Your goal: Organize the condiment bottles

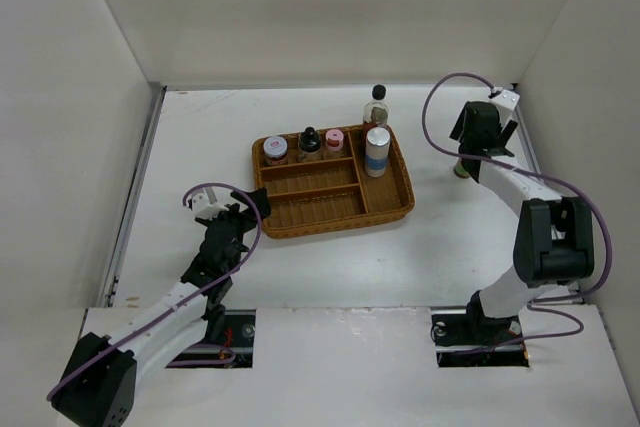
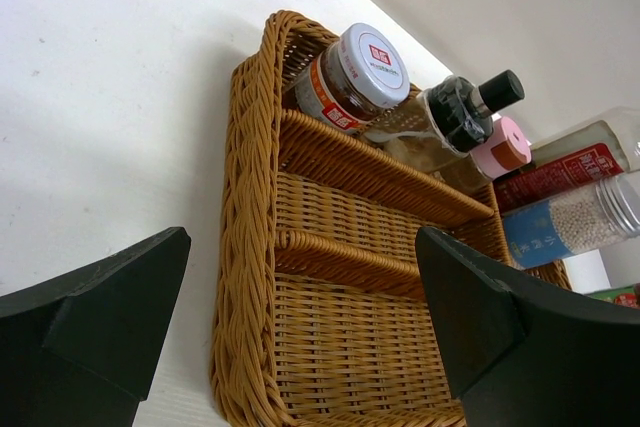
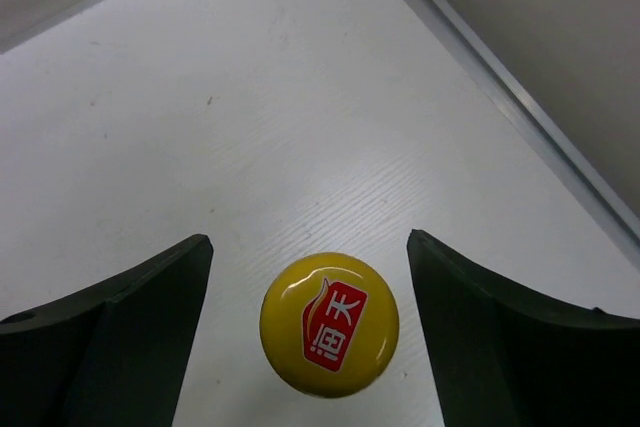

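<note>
- Bottle with yellow cap (image 3: 330,324) stands on table (image 3: 250,97), well right of tray (image 1: 300,227).
- Right gripper (image 3: 308,242) straddles the cap, jaws apart, not touching.
- Left gripper (image 2: 302,239) gapes empty near tray.
- Five bottles (image 1: 377,152) sit in tray; tall clear bottle (image 1: 377,104) among them, at the back.

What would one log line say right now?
right gripper: open, either side of yellow-capped bottle, not touching | left gripper: open, by wicker tray | tray: five bottles in | tall clear bottle: in tray, at back

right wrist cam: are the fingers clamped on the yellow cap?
No, the yellow cap sits between the open jaws of the right gripper, with a visible gap on each side.
</note>
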